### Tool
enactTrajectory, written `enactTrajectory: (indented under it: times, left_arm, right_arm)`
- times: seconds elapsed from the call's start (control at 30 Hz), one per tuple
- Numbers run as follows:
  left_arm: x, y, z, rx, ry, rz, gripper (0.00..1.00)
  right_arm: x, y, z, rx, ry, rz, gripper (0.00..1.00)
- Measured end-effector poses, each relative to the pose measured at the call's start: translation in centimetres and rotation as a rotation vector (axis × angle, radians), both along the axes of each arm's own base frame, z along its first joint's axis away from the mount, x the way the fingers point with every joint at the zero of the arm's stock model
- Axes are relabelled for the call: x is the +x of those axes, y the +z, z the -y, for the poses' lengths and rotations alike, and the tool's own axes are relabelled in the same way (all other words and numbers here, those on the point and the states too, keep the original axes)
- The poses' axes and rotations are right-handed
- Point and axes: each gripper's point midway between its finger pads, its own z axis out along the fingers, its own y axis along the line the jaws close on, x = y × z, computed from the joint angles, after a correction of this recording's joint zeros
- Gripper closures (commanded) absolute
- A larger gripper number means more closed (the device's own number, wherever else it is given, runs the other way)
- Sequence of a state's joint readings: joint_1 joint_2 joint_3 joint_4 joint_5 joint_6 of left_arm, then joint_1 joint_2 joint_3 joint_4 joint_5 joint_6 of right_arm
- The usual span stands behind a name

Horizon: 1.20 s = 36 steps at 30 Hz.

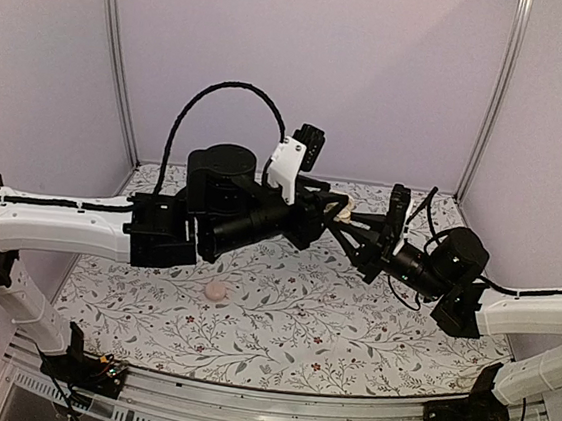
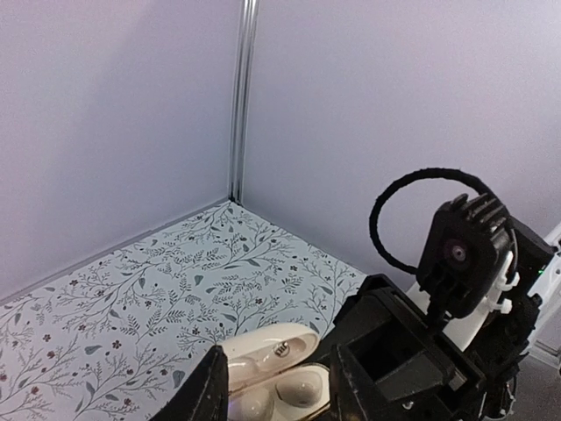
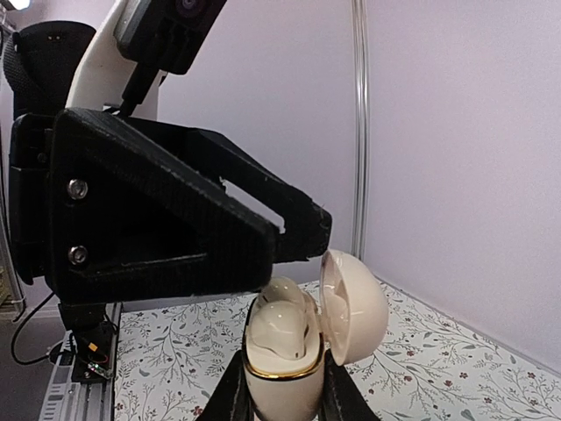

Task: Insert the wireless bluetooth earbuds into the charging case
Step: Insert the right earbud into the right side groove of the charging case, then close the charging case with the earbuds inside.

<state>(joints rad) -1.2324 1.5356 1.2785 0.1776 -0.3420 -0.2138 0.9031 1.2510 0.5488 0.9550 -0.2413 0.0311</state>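
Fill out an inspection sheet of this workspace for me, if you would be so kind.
Surface: floral-patterned table, no spills seen.
Job's things: charging case held upright off the table, lid open; both earbuds seated inside it.
Clutter: small round pink thing on the table.
Grippers: right gripper shut on the case's base; left gripper close above the case, jaws slightly apart, nothing seen between them.
Cables: black cable loops above the left arm, away from the case.
Surroundings: plain pale walls, metal corner posts.
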Motion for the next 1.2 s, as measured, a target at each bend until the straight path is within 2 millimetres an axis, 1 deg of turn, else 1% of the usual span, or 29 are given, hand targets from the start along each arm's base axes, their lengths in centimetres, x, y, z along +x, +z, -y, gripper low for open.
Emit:
enactTrajectory:
  times: [0.23, 0.33, 0.4, 0.43, 0.47, 0.57, 0.63, 0.7, 0.77, 0.8, 0.83, 0.93, 0.97, 1.1, 1.2]
  left_arm:
    - [-0.1, 0.6, -0.7, 0.000, 0.009, 0.005, 0.61]
    - [-0.4, 1.5, -1.5, -0.013, 0.008, 0.009, 0.54]
    - [-0.7, 2.3, -2.5, -0.022, 0.007, 0.019, 0.50]
    - [-0.9, 2.9, -3.0, -0.030, 0.001, 0.026, 0.46]
    - [-1.2, 3.3, -3.5, -0.033, -0.012, 0.033, 0.42]
    - [-1.8, 4.6, -5.6, -0.048, -0.065, 0.053, 0.37]
    - [-1.7, 5.0, -7.1, -0.054, -0.118, 0.060, 0.32]
    - [-1.3, 5.1, -8.7, -0.058, -0.169, 0.069, 0.29]
    - [-1.6, 5.0, -9.2, -0.046, -0.240, 0.076, 0.25]
    - [-2.1, 4.8, -9.0, -0.035, -0.284, 0.079, 0.22]
    - [-3.0, 4.3, -8.6, -0.017, -0.344, 0.076, 0.17]
    - [-5.0, 2.0, -7.1, 0.040, -0.494, 0.050, 0.03]
    - [-5.5, 1.1, -6.6, 0.060, -0.536, 0.037, 0.01]
    - [-6.8, -2.0, -5.3, 0.128, -0.634, -0.007, 0.00]
    - [-7.9, -3.2, -4.5, 0.161, -0.678, -0.003, 0.00]
  right_arm:
    - [-0.3, 0.3, 0.0, 0.008, 0.012, 0.007, 0.81]
    - [-0.7, 0.6, 0.1, 0.011, 0.029, 0.016, 0.81]
    - [-1.1, 1.0, 0.3, 0.015, 0.040, 0.024, 0.82]
    - [-1.3, 1.2, 0.3, 0.013, 0.048, 0.029, 0.82]
    - [-1.5, 1.2, 0.3, 0.009, 0.056, 0.030, 0.82]
    - [-2.2, 0.9, 0.3, -0.016, 0.087, 0.024, 0.82]
    - [-2.8, 0.3, 0.2, -0.048, 0.123, 0.011, 0.82]
    - [-3.7, -0.2, 0.1, -0.079, 0.168, -0.002, 0.82]
    - [-4.6, -0.8, 0.0, -0.109, 0.216, -0.015, 0.82]
    - [-5.1, -1.0, 0.0, -0.125, 0.245, -0.022, 0.82]
    - [-5.5, -1.2, -0.1, -0.138, 0.268, -0.028, 0.82]
    - [-6.6, -1.2, -0.5, -0.174, 0.346, -0.048, 0.82]
    - [-6.9, -1.0, -0.6, -0.179, 0.363, -0.049, 0.82]
    - [-7.6, -0.4, -0.8, -0.191, 0.415, -0.051, 0.82]
    - [-8.0, -0.3, -1.0, -0.202, 0.445, -0.057, 0.82]
